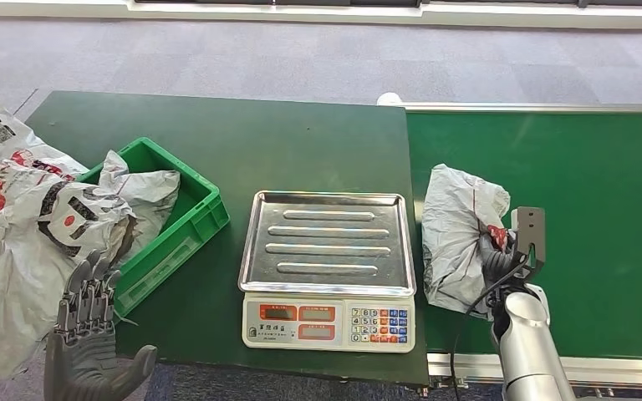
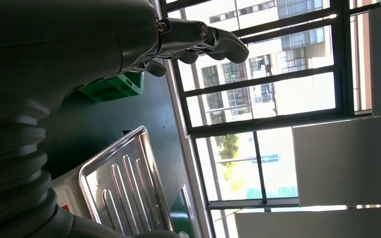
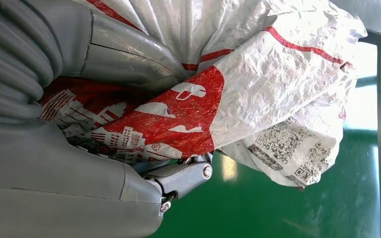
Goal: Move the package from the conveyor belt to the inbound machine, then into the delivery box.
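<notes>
The green conveyor belt (image 1: 602, 192) takes up the right side and butts against the right edge of the dark green table (image 1: 217, 142), so a parcel needs only a short sideways carry to reach the weighing station. On the table's left part sits the green delivery box (image 1: 185, 219), angled toward the front edge and already holding 1 crumpled grey bag (image 1: 138, 192); a heap of similar mail bags (image 1: 17, 209) spills over the table's left edge beside it. Near the middle of the front edge stands the inbound machine (image 1: 328, 276), a scale with a bare steel tray, its keypad facing the robot, placed between belt and box as the halfway stop.

The package (image 1: 460, 238), a wrinkled grey-white mail bag with red print, lies on the belt close to its left edge, just beside the scale. The right hand (image 1: 501, 255) is clamped on its right side; in the right wrist view the thumb and fingers dig into the plastic (image 3: 238, 94), a grasp that looks meant for lifting. Whether the bag is clear of the belt cannot be told. The left hand (image 1: 92, 334) hovers by the table's front left corner, fingers apart and holding nothing, likely parked out of the way.
</notes>
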Controlling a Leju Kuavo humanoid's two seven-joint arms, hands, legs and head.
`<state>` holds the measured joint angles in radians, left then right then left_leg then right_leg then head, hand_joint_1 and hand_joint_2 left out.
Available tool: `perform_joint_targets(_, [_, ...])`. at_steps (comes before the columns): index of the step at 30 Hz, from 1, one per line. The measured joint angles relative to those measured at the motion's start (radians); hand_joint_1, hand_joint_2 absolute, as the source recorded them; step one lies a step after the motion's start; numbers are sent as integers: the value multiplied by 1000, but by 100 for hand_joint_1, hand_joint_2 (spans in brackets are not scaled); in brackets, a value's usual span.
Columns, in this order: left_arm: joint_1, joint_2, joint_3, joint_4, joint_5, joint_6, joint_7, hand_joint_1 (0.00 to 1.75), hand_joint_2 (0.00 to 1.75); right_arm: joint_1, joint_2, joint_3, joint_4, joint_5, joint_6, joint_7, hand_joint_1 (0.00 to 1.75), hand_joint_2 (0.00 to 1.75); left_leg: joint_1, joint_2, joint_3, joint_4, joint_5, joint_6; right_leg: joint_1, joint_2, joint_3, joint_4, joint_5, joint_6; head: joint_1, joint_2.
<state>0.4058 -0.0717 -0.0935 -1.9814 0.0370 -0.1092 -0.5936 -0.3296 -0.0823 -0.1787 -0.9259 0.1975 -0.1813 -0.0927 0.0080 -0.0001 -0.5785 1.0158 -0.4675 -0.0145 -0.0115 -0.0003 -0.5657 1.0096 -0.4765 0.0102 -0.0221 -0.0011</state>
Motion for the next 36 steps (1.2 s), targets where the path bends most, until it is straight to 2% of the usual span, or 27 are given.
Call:
perform_joint_targets(2, [0,-1,0,0,0,-1,0,0,175,2,1,-2,-3,-14,-14,-23,175,175,0,0,0,0,0,0,0,0,0,0,0,0,0,0])
perform_joint_targets(7, [-1,-5,0,3,-5,8,-8,0,175,32,9,-42,-77,-176,-169,-254,175,175,0,-3,0,0,0,0,-1,-2,0,0,0,0,0,0])
perform_joint_targets(12, [-10,-5,0,11,-2,28,-16,0,175,81,9,-64,-185,-242,-232,-300,175,175,0,-2,-1,0,0,0,-1,0,-2,0,0,0,0,0])
perform_joint_targets(16, [-16,-2,-5,18,4,42,-18,0,175,116,14,-85,-282,-293,-338,-433,175,175,0,-2,-1,0,0,0,-1,-2,-1,0,0,0,0,0])
perform_joint_targets(18, [-20,6,-9,23,7,57,-24,0,175,137,17,-85,-354,-281,-361,-487,175,175,0,-2,-4,0,0,0,-1,-2,-1,0,0,0,0,0])
perform_joint_targets(20, [-26,20,-15,29,10,68,-36,0,175,153,18,-49,-438,-209,-357,-526,175,175,0,-1,-8,-1,0,-1,-1,1,-1,0,0,0,0,0])
perform_joint_targets(24, [-43,37,-32,43,11,84,-52,0,175,155,24,126,-591,-60,-453,-506,175,175,0,2,-1,-1,0,-3,1,4,-2,0,0,-1,0,0])
perform_joint_targets(28, [-46,42,-46,56,3,98,-60,0,175,152,25,271,-667,-39,-507,-504,175,175,1,0,-1,-1,2,-3,1,1,-2,0,0,-1,0,0])
perform_joint_targets(36, [-48,52,-60,69,2,103,-62,0,175,152,25,335,-709,-52,-514,-512,175,175,0,-1,-1,-1,2,-3,0,0,-2,0,0,0,0,0])
